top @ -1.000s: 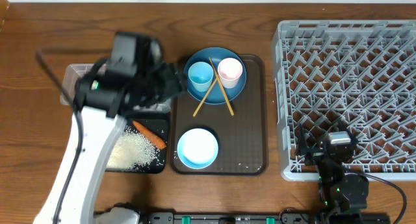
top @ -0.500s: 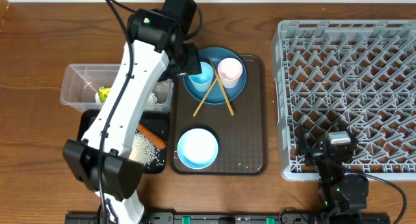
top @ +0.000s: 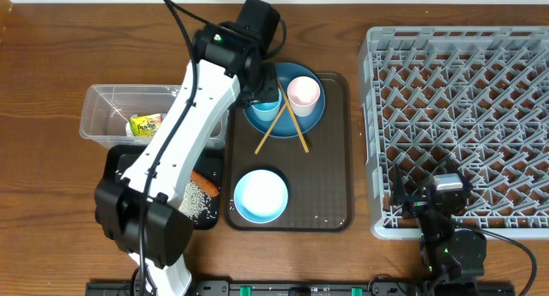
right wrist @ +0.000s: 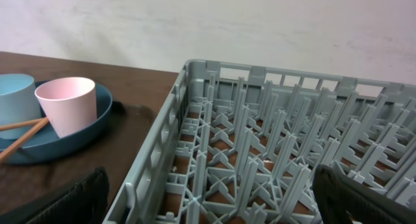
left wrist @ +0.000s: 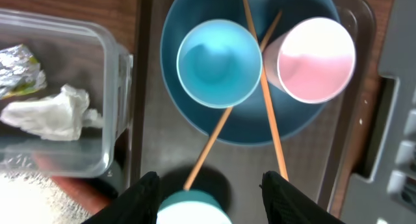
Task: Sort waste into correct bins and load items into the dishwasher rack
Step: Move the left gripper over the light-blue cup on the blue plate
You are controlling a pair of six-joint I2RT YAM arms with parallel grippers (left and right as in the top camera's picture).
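Left claw (left wrist: 211,185) hangs spread open with nothing in it, right by the light-blue cup (left wrist: 220,63). That cup sits on the dark-blue plate (left wrist: 250,123) next to the pink cup (left wrist: 316,58). Right claw (right wrist: 214,199) is wide open and empty too, at the grey rack (right wrist: 260,146) edge.

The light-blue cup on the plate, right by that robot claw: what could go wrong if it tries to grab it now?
1. The chopsticks cross close beside the light-blue cup. Lifting the cup could catch one and flick it off the dark-blue plate.
2. The pink cup stands almost against the blue one, so a finger of the open left gripper might well nudge it over while closing in.
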